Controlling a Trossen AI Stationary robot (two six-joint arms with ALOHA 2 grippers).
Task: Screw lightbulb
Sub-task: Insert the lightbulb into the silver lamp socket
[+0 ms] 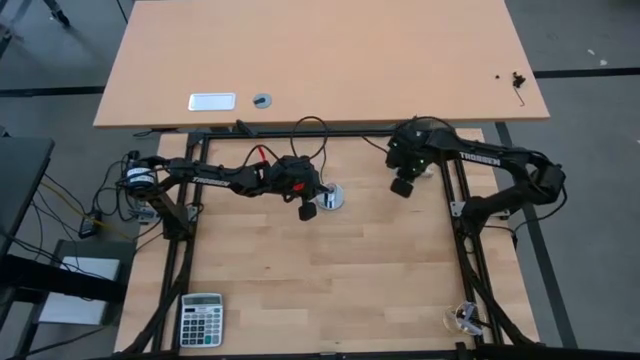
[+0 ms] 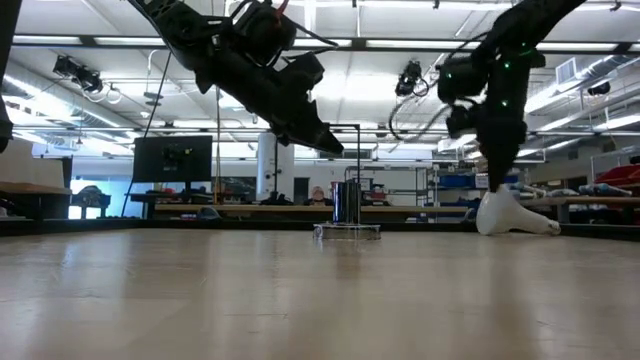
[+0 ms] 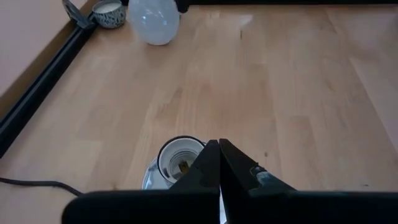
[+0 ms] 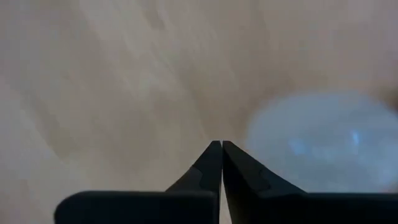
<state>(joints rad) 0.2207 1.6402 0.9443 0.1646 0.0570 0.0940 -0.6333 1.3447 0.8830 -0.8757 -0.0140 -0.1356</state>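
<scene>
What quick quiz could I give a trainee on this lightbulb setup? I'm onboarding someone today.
1. True or false: the lightbulb already sits in the socket.
2. Pick one: the right end effector is A) open around the lightbulb, B) shut, holding nothing, C) shut on a calculator.
3. Short answer: which item lies nearest the left end effector?

Key: 1 false, the lightbulb rests on the table away from the socket. 2 B. 3 the socket.
</scene>
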